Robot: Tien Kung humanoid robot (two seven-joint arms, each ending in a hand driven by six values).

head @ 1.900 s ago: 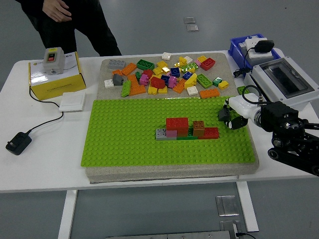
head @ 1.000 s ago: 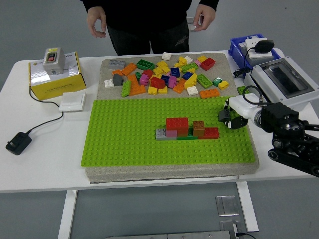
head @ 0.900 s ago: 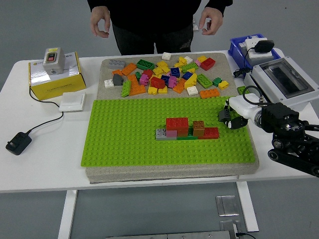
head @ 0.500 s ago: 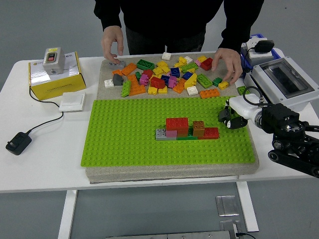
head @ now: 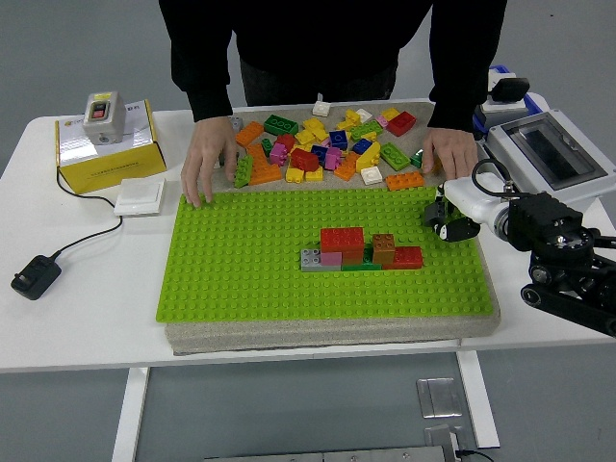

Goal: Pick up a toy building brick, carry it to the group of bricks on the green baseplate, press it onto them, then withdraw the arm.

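The right hand [head: 450, 217] is seen at the right edge of the green baseplate [head: 241, 279], its fingers curled in; whether anything is gripped cannot be told from this view. The group of bricks [head: 361, 250] is found near the middle of the baseplate, a little toward the right edge of the worktop [head: 77, 318]. Loose bricks [head: 322, 149] are heaped on the grey pad toward the worktop's far edge. Both hands of a person are laid flat there: one hand [head: 207, 164] at the heap's left end, the other hand [head: 449, 152] at its right end, just beyond the robot's hand.
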